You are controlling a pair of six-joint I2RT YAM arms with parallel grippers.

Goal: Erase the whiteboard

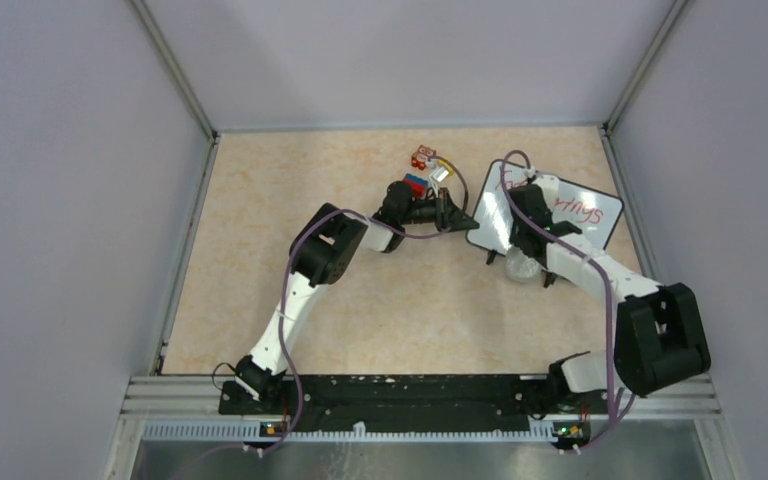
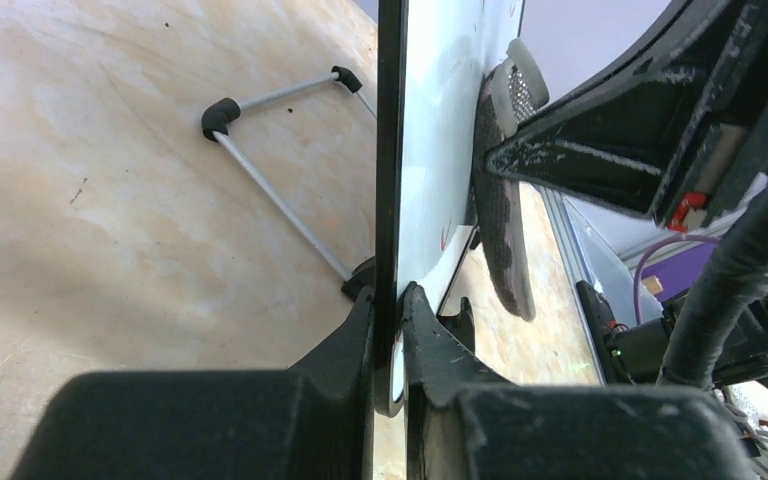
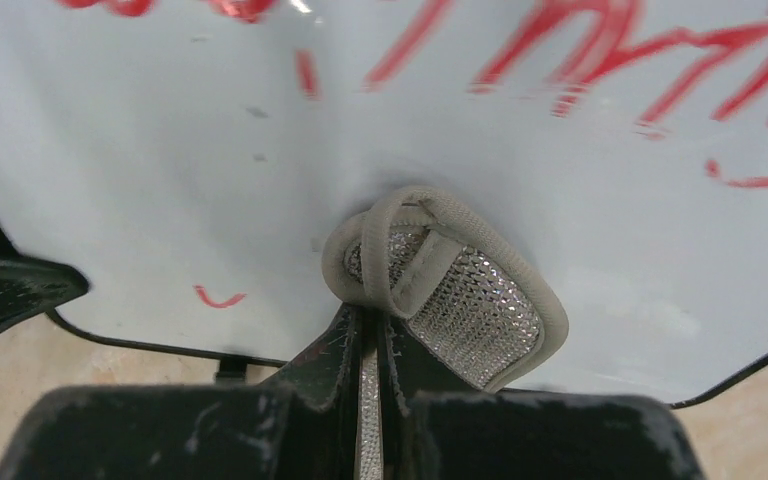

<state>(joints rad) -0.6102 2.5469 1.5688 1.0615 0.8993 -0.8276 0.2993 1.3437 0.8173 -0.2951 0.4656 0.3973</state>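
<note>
At the far right of the desk [image 1: 360, 300] sits the whiteboard [image 1: 592, 213], its middle and near-right part hidden under the right arm [image 1: 600, 272] and its red writing [image 3: 650, 60] cut off and unreadable. The left arm [image 1: 290, 300] bends across to the whiteboard's left edge, where the left gripper [image 2: 388, 300] has its jaws clenched on the frame; the right gripper [image 3: 372, 325] leans over the whiteboard's face, jaws grasping a grey cloth pad [image 3: 460, 300] pressed against it. Small coloured items [image 1: 425, 165] beyond the whiteboard's left corner look like toys.
</note>
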